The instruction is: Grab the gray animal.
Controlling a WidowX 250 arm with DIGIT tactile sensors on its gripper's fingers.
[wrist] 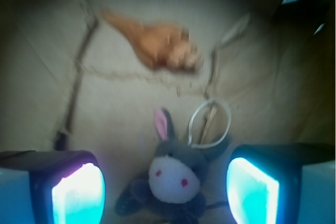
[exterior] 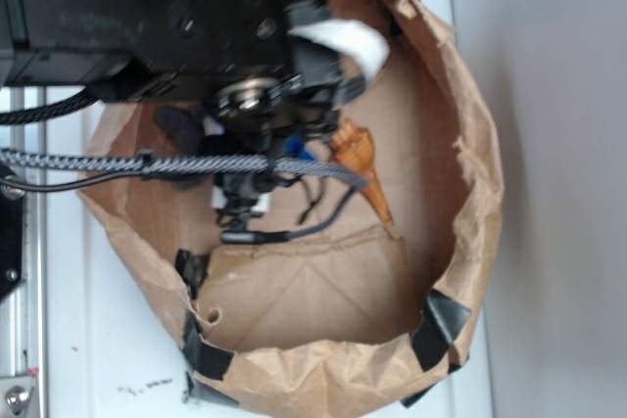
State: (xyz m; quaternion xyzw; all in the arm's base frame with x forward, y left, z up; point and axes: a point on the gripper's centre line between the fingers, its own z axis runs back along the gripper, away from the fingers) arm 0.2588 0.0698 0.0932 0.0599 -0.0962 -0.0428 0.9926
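A: What does the gray animal (wrist: 173,179) look like?
B: Small gray plush, cream face with two red dots, one pink-lined ear up, a white string loop (wrist: 210,121) at its head. It lies on the brown paper between the spread jaws of the gripper (wrist: 165,195), touching neither.
A: Any writing?
B: None readable.
A: And around it?
B: A crumpled paper bag (exterior: 470,203) patched with black tape, on a white counter (exterior: 127,379); an orange seashell (wrist: 157,43) lies beyond the toy
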